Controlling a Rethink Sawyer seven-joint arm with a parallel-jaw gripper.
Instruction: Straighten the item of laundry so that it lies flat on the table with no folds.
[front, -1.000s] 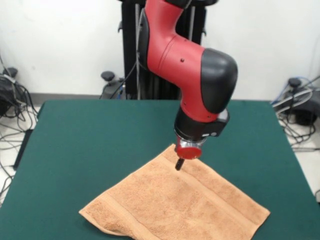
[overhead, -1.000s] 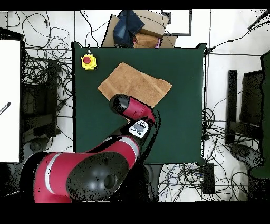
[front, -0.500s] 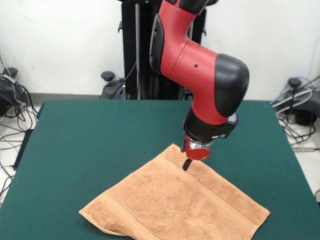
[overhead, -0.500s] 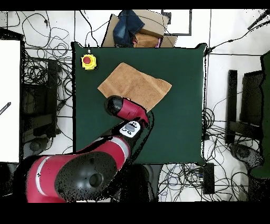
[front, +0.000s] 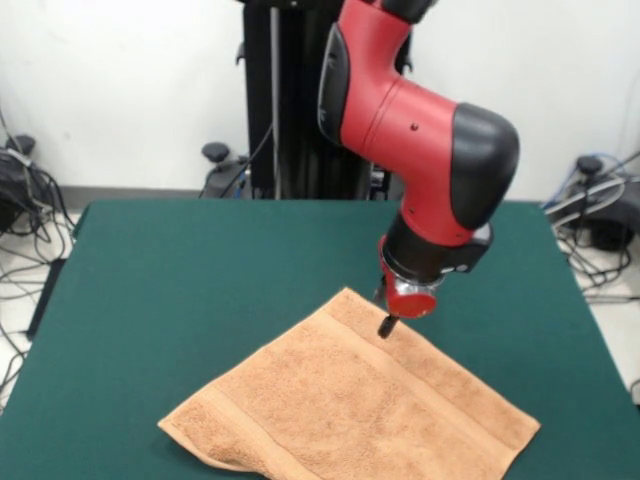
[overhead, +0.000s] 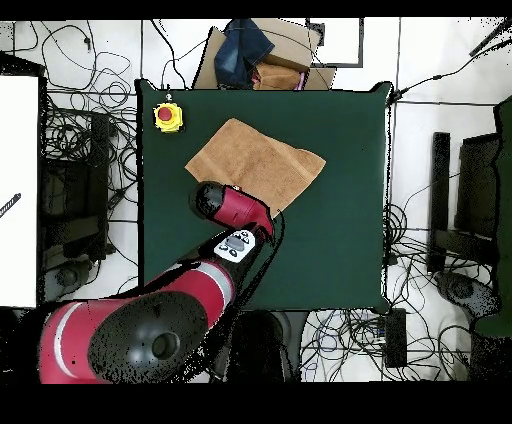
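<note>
Your red and black arm (front: 415, 120) enters from the top centre of the front view and slants down toward the right of the frame, its black elbow joint bulging at the right. The wrist points straight down, ending in a red disc. Below it and at its left the small dark gripper (front: 386, 326) shows as two separate fingers just right of centre; it is open. In the overhead view the arm (overhead: 225, 205) reaches up from the lower left.

Arm (front: 420, 130) farther right over towel (front: 350, 410)
</note>
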